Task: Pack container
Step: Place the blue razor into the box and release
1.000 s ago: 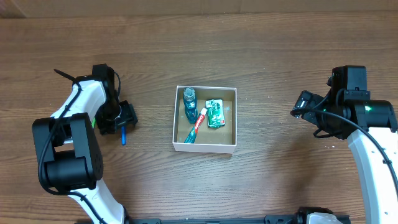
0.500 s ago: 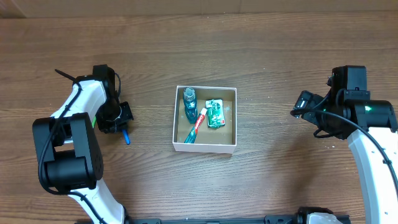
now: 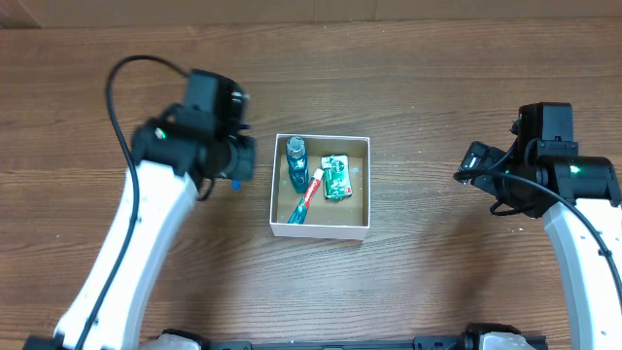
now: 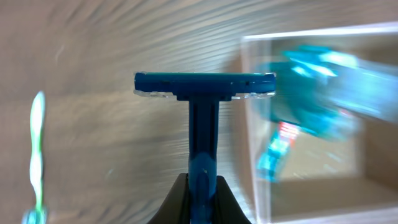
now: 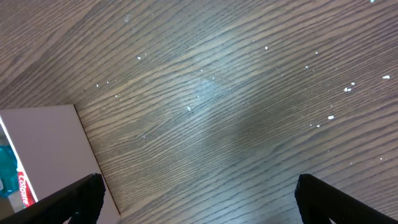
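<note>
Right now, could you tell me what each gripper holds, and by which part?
The left gripper pinches a blue razor by the middle of its handle; the right gripper is open and empty.

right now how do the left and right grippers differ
The left gripper is shut on a blue razor; the right gripper is open and holds nothing. The left gripper is close beside the box's left wall; the right gripper is well off to the box's right. Both are over the wood table, outside the box.
</note>
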Available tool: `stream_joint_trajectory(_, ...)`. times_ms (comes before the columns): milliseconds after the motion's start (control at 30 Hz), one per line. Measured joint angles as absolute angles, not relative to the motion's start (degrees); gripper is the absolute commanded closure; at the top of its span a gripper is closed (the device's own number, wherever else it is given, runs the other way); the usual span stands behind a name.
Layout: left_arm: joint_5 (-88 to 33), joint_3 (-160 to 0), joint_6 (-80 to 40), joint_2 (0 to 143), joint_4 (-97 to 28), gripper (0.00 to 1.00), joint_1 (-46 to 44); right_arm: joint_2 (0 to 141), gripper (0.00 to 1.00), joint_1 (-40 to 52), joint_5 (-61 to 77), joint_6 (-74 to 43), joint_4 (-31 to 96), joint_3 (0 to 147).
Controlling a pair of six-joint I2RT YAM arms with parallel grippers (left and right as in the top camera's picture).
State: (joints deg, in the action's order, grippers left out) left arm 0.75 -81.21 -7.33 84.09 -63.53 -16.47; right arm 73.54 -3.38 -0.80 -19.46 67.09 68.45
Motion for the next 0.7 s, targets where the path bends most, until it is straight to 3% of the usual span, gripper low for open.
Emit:
stream_joint_trajectory(200, 4.16, -81.36, 1.93, 81.62, -61.01, 0.96, -37.08, 73.54, 0.0, -3.38, -0.82, -19.46, 67.02, 68.45)
stream_joint_trajectory(433, 5.96, -81.36, 4.67, 95.22, -55.44, 0.95, -40.86, 73.54, 0.0, -3.38, -0.82, -19.51, 67.02, 68.45)
stream_joint_trajectory(600, 6.33, -81.25, 4.84, 104.77, -56.03, 0.74, -40.88, 73.54, 0.0, -3.38, -0.82, -19.49, 67.07, 68.45)
stream_joint_trajectory(633, 6.33, -81.23, 5.15, 105.36, -56.58, 0.63, -40.88, 73.54, 0.0, -3.38, -0.8, -19.49, 67.07, 68.45)
stream_joint_trajectory(700, 6.39, -81.3, 4.95, 105.45, -57.65, 0.57, -40.88, 73.54, 0.0, -3.38, -0.82, -19.46, 67.07, 68.45)
